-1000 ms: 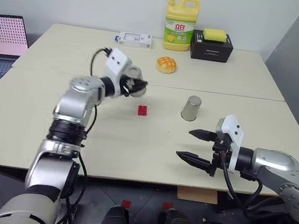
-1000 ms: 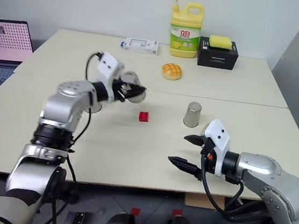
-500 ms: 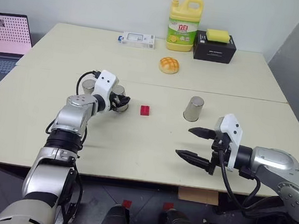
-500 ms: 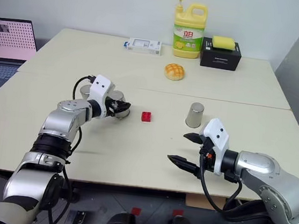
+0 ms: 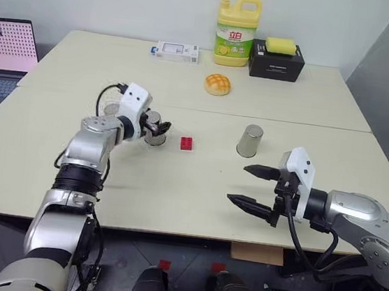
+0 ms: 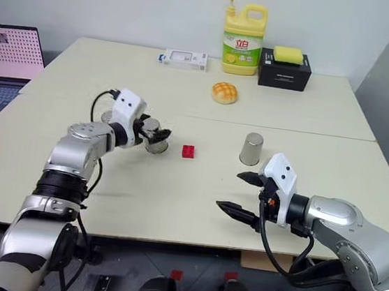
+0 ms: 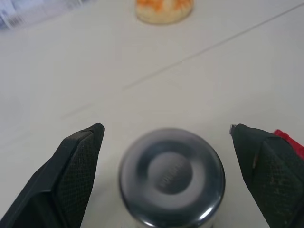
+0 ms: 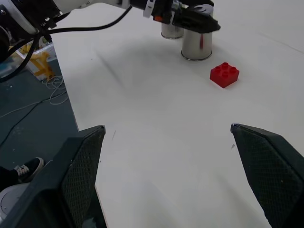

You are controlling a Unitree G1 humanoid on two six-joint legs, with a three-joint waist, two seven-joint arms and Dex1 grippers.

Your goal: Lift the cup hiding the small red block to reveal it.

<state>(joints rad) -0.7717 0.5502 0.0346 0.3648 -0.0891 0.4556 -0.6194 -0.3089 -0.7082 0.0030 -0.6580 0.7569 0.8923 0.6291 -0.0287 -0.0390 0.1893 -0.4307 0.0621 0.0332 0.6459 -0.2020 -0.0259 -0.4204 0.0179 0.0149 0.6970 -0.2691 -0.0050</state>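
The left eye view showed the small red block lying bare on the pale table, studs upward, with no cup over it. Taking the block as the landmark: the cup stood just to its left, close but not touching, mouth down and flat base up, so its long axis ran straight up from the tabletop. The left gripper was at that cup with its jaws released, one black finger on each side of the base end; in the left wrist view the fingers stood clear of the steel with table showing in both gaps, so nothing was grasped. A second cup stood further left of the block, just behind the first and partly hidden by the arm, also inverted. A third cup stood upright on its mouth to the right of the block, well apart from it.

The right gripper hovered nearer the table's front edge than the block and off to its right, jaws spread wide and empty, pointing back toward the block. In the right wrist view the block sat just beside the nearest cup.

Beyond the block lay an orange-yellow bun, and farther back a yellow detergent bottle, a black box with a yellow sponge on it, and a small white box.
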